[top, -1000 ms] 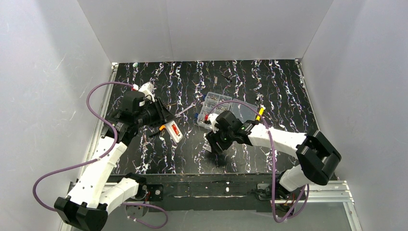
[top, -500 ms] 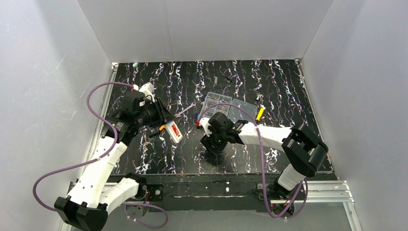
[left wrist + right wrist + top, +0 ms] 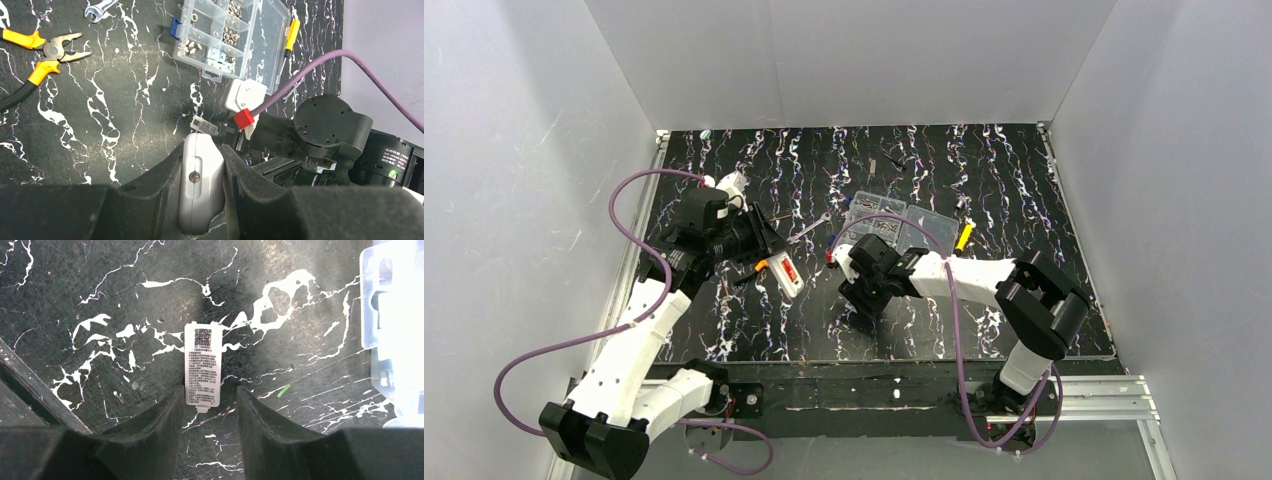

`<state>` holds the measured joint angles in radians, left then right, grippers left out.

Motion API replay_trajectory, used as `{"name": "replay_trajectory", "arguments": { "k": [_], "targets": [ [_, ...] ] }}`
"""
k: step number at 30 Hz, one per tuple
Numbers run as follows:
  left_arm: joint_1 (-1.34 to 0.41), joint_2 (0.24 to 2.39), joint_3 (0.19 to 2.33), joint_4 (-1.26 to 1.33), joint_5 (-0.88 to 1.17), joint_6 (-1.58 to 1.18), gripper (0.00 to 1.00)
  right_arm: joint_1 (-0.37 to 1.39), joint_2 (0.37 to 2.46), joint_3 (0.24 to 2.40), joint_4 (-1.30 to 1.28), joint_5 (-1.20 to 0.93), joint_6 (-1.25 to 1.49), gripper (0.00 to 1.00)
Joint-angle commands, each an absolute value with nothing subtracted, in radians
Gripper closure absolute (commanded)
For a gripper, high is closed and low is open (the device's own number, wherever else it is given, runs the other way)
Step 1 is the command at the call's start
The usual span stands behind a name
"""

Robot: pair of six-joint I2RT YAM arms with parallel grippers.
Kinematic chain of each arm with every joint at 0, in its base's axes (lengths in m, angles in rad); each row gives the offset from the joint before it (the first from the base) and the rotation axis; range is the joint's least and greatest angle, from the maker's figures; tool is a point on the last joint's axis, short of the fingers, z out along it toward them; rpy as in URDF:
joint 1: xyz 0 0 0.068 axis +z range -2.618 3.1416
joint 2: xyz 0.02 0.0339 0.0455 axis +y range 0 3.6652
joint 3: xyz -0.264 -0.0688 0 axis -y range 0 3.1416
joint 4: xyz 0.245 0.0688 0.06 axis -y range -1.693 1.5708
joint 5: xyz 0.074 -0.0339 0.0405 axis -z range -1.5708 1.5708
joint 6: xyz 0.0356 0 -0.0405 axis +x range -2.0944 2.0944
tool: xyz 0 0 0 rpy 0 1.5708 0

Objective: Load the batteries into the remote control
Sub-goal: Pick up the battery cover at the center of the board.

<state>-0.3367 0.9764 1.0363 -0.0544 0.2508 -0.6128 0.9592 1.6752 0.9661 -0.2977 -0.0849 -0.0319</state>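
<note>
Closing on the cover: the right hand (image 3: 209, 390) is standing part open astride the small white printed rectangular cover piece (image 3: 202, 365), gripping nothing. By my judgement it is needing a centred, level squeeze on the long edges.
Remote: the left hand (image 3: 201, 150) is clamping the slim white rectangular remote control (image 3: 200, 185), apart from the clear plastic compartment box (image 3: 232, 35), on the left arm's side.
Cover: lying flat on the black marbled surface (image 3: 100, 290) near that box.
Batteries: red ones are showing in the remote's open recess.
</note>
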Motion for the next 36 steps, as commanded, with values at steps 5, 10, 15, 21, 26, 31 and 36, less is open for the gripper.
{"name": "replay_trajectory", "arguments": {
  "k": [5,10,15,21,26,31,36],
  "targets": [
    [-0.333,0.977,1.046,-0.061,0.268,-0.608,1.00,0.976,1.686,0.997,-0.327,-0.061,-0.040,0.56],
    [-0.333,0.977,1.044,-0.061,0.267,-0.609,1.00,0.989,1.674,0.978,-0.322,-0.056,-0.038,0.50],
    [-0.333,0.976,1.039,-0.059,0.267,-0.611,1.00,1.008,1.669,0.964,-0.326,-0.026,-0.041,0.48],
    [-0.333,0.971,1.034,-0.058,0.267,-0.617,1.00,1.034,1.693,0.970,-0.347,0.046,-0.043,0.52],
    [-0.333,0.965,1.031,-0.064,0.261,-0.615,1.00,1.047,1.705,0.969,-0.352,0.080,-0.032,0.59],
    [-0.333,0.956,1.027,-0.066,0.257,-0.615,1.00,1.051,1.686,0.955,-0.336,0.093,-0.010,0.66],
    [-0.334,0.960,1.027,-0.060,0.258,-0.623,1.00,1.050,1.658,0.946,-0.323,0.147,0.017,0.74]
  ]
}}
